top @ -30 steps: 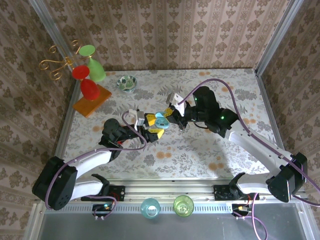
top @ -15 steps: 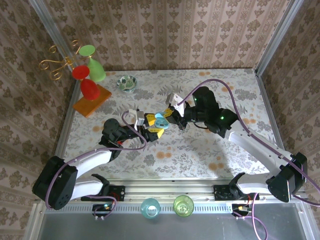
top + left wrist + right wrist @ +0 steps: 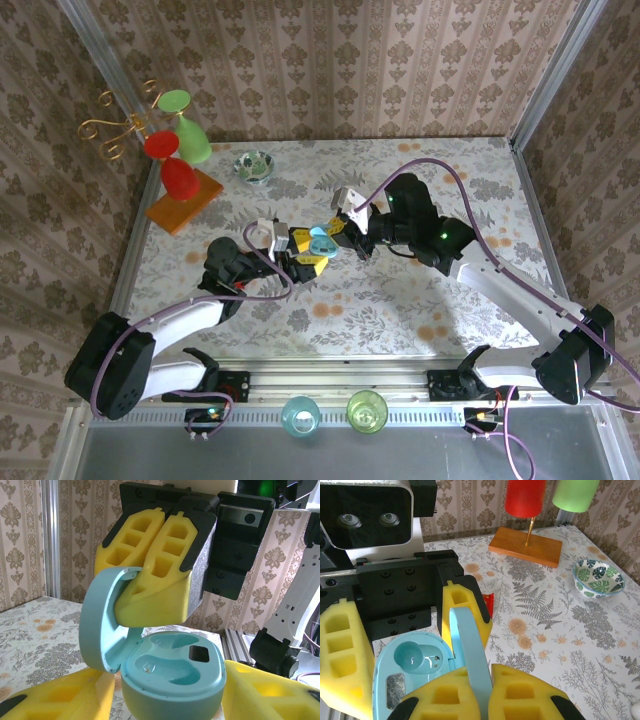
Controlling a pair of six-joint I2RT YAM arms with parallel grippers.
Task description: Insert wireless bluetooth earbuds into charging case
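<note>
Roughly at the middle of the bench [image 3: 470, 190], the teal charging case [image 3: 321, 241] hangs between the two arms, its lid [image 3: 470, 650] swung open. The left pincer [image 3: 307, 253] comes in from 8 o'clock of the case and the right pincer [image 3: 341, 232] from 2 o'clock.

On the left wrist camera the case body sits low at 6 o'clock. A yellow foam pad [image 3: 55, 697] lies near its 9 o'clock side and another near its 3 o'clock side, as the left pincer closes around the body. The lid stands up at 9 o'clock of the body. Two moulded wells face upward inside, with a dark square window at 2 o'clock of them.

On the right wrist camera the lid's edge runs up between the right pincer's yellow fingers [image 3: 445, 697], which are pressed together on it.

A leaf-patterned bowl [image 3: 254, 166] rests at 11 o'clock of the case, well apart. Farther off at 10 o'clock is a wooden stand [image 3: 184, 203] carrying a red cup and a green cup.
</note>
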